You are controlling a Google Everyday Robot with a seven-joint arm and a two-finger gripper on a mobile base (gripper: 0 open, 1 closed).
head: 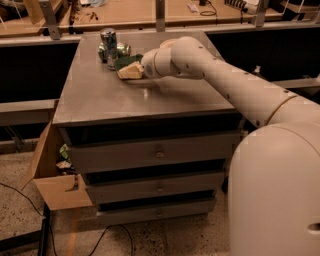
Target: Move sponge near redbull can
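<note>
The sponge [131, 70], pale yellow with a dark green top, is tilted just above the grey cabinet top [110, 100] at its far side. My gripper [142, 69] is opening at the sponge's right end, with the white arm reaching in from the right. The redbull can [108, 46], slim, silver and blue, stands upright just left of and behind the sponge, a small gap apart. A stouter green and silver can [120, 50] lies behind it, close to the sponge's green top.
The cabinet has three drawers [157, 152] in its front. An open cardboard box [50, 175] sits on the floor at the left. A wooden bench [130, 12] runs behind. Cables [115, 235] lie on the floor.
</note>
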